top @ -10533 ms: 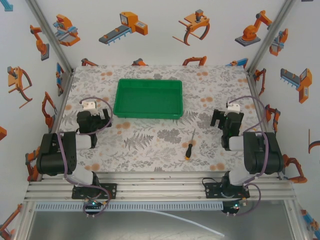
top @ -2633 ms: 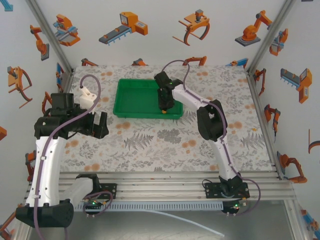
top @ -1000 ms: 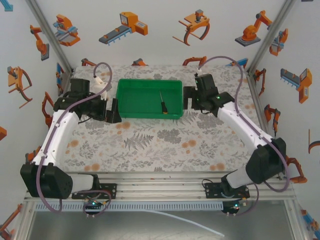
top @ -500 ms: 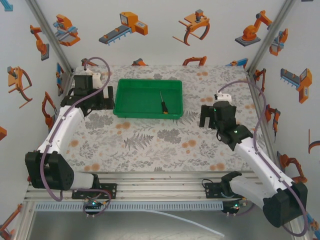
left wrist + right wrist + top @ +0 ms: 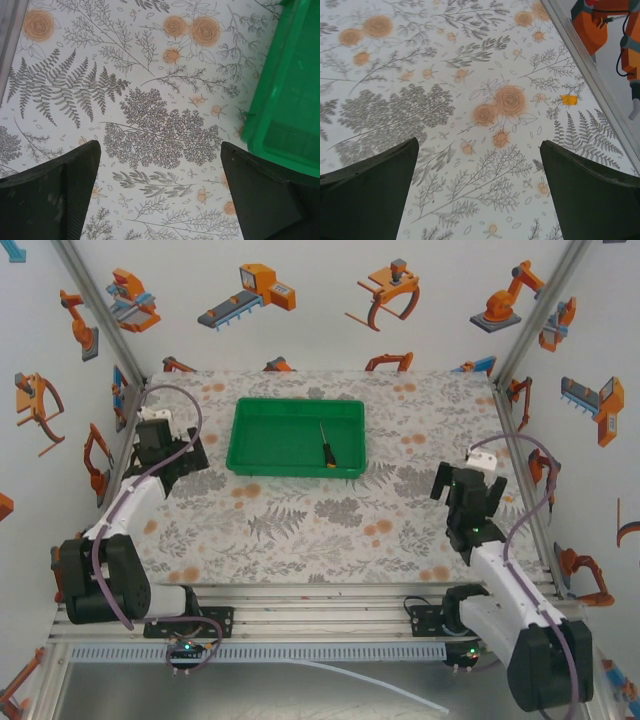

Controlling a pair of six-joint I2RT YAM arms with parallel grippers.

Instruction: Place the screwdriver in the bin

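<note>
The screwdriver [image 5: 325,445] lies flat on the floor of the bin [image 5: 275,435], in its right half and close to the right wall. Its long axis runs almost straight from near to far: the black-and-orange handle sits by the bin's near wall and the thin shaft points towards the far edge of the worktop [image 5: 300,525]. The bin rests on the far half of the worktop, left of centre. The left gripper [image 5: 175,460] hangs just beyond the bin's left wall, near the left edge of the worktop, well apart from the screwdriver with the whole bin floor between them. Its arm is folded, with the elbow low at the near left corner and the forearm reaching up along the left edge. In the left wrist view this claw [image 5: 160,145] is spread wide over bare floral surface, holding nothing, with a corner of the green bin [image 5: 295,100] just past one finger. The right gripper [image 5: 467,482] sits near the right edge, to the right of the screwdriver and nearer than it, well clear of the bin. Its arm is bent low at the near right corner and the forearm points towards the far edge. Its claw [image 5: 479,144] is likewise spread wide and empty above the pattern, with a small orange tag [image 5: 568,99] lying near the right edge rail.
</note>
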